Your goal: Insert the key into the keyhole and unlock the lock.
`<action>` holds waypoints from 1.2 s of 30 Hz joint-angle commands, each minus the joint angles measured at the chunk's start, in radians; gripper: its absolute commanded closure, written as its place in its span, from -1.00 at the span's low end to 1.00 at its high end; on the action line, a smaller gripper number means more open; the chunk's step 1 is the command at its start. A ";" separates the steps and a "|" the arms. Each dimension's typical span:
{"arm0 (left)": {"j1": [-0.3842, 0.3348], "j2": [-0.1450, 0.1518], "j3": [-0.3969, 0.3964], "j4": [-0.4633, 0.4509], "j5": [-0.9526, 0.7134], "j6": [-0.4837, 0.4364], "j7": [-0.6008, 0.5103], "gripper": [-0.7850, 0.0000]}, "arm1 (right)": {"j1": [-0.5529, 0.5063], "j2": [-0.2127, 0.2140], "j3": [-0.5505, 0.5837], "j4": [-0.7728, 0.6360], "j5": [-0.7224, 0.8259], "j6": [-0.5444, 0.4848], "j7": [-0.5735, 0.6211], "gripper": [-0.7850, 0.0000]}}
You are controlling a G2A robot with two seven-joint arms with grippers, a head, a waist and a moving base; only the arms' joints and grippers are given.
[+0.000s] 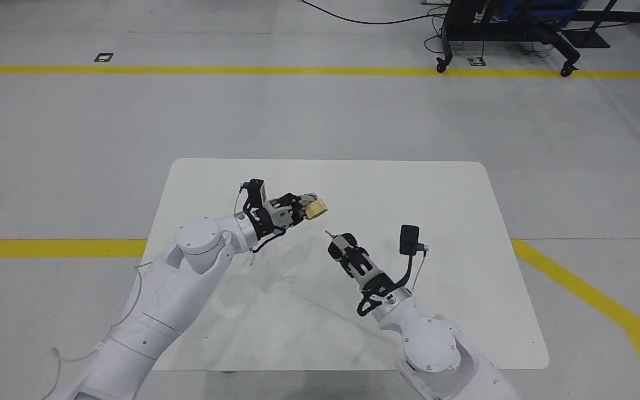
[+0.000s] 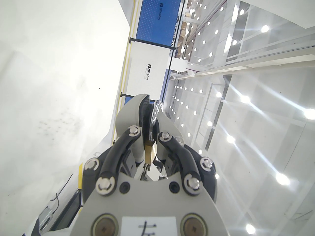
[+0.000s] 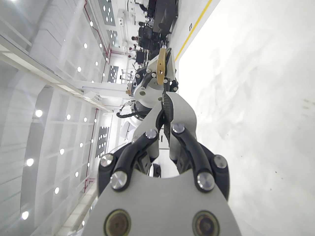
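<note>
A white table stands on a grey floor crossed by yellow lines. From above we see the left gripper clamped on a brass lock over the table's middle. The right gripper is near it but apart, pinched on a thin key whose tip points toward the lock. In the left wrist view the left gripper grips the lock, the brass body deep between the fingers and the silver shackle out at the tips. In the right wrist view the right gripper has its pads pressed together. Just beyond its tips we see the lock in the left gripper, with its keyhole facing us.
</note>
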 commanded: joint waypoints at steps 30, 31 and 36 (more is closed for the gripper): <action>0.006 -0.025 -0.024 0.010 0.025 0.031 -0.023 1.00 | 0.147 -0.105 -0.105 0.129 0.054 0.077 -0.222 1.00; 0.006 -0.025 -0.028 0.012 0.028 0.030 -0.022 1.00 | 0.145 -0.106 -0.106 0.127 0.050 0.080 -0.217 1.00; 0.007 -0.025 -0.042 0.015 0.039 0.027 -0.033 1.00 | 0.116 -0.106 -0.092 0.100 0.035 0.083 -0.192 1.00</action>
